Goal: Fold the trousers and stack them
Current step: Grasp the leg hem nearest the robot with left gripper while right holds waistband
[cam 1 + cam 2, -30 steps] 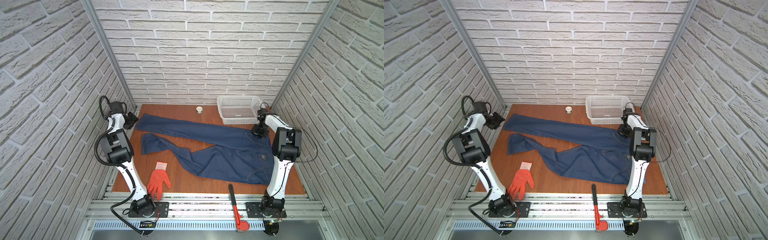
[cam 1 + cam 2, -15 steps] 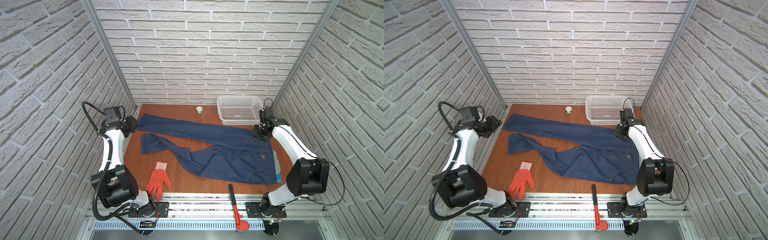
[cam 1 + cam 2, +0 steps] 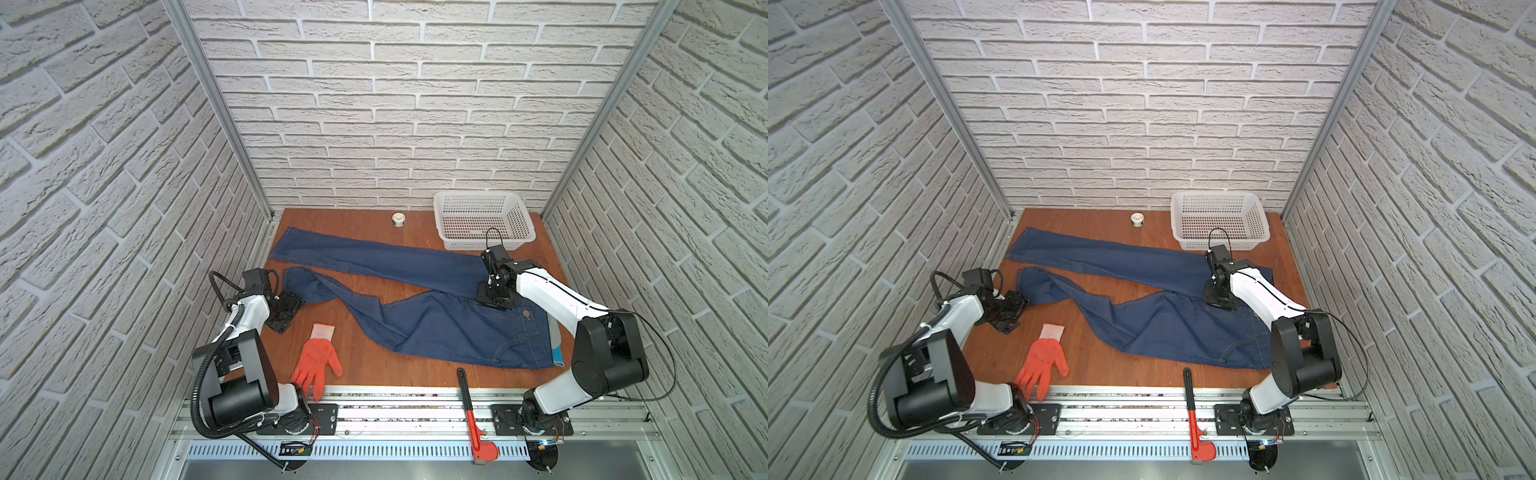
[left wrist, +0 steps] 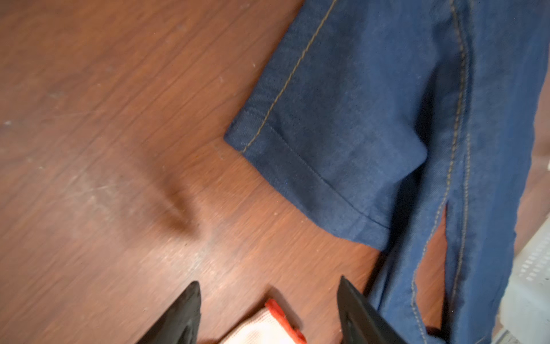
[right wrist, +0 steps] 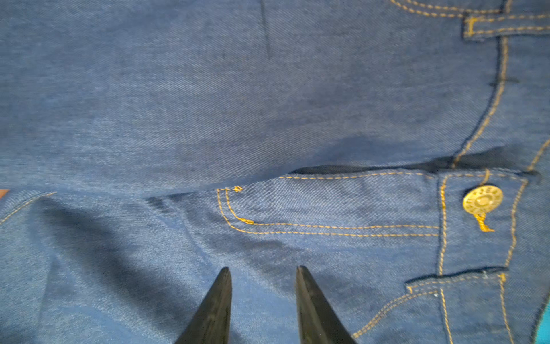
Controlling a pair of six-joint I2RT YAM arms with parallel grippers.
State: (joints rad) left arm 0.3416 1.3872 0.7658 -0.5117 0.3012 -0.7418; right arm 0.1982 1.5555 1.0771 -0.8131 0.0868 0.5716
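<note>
The left gripper (image 4: 268, 286) gapes wide and empty over bare table (image 4: 104, 119), the near hem (image 4: 306, 178) of the trousers (image 4: 372, 104) just ahead and a glove (image 4: 262, 327) just beside it. The right gripper (image 5: 263, 268), part open and empty, hovers just short of the fly (image 5: 342, 205). Folding looks unstarted: each must next pinch denim, I judge, missing the glove, while a basket (image 3: 482, 240) sits beyond the right gripper.

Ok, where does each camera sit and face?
Both top views: high at the front, tilted down at the trousers on the table; left arm and right arm visible.
Left wrist: faces a trouser hem and the orange glove past the open left gripper.
Right wrist: faces the waist button past the right gripper.
Shared: a top view shows that button too.
</note>
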